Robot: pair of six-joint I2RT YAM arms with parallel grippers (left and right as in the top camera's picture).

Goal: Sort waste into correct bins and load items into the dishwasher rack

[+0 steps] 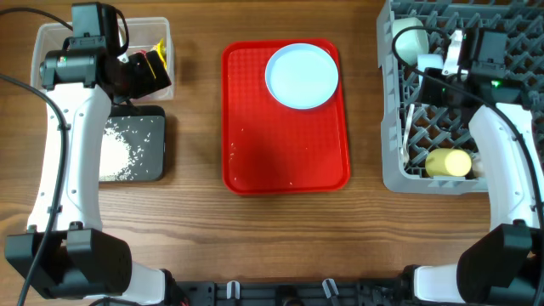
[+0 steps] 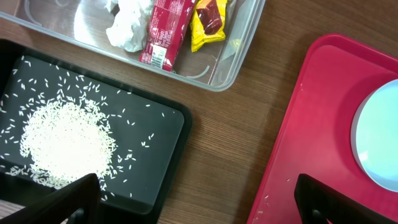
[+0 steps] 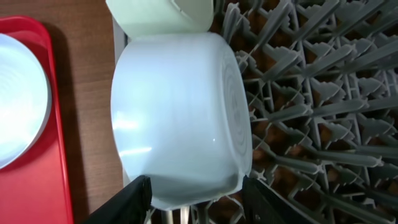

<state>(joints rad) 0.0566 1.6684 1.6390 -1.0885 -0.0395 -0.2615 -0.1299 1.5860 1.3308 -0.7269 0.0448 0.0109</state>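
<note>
We saw our right gripper part open by the bowl at the left edge of the rack; left gripper gaped wide, empty

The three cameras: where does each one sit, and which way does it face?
Overhead: above the table, facing straight down at the red tray and dishwasher rack; the left arm and right arm show.
Left wrist: over the table's left side, facing down at the black tray and clear tub; the open left gripper shows at the bottom.
Right wrist: at the rack's edge, facing down at the light blue bowl; the right gripper is part open by it.
Shared: both wrist views catch the red tray and light blue plate.
</note>
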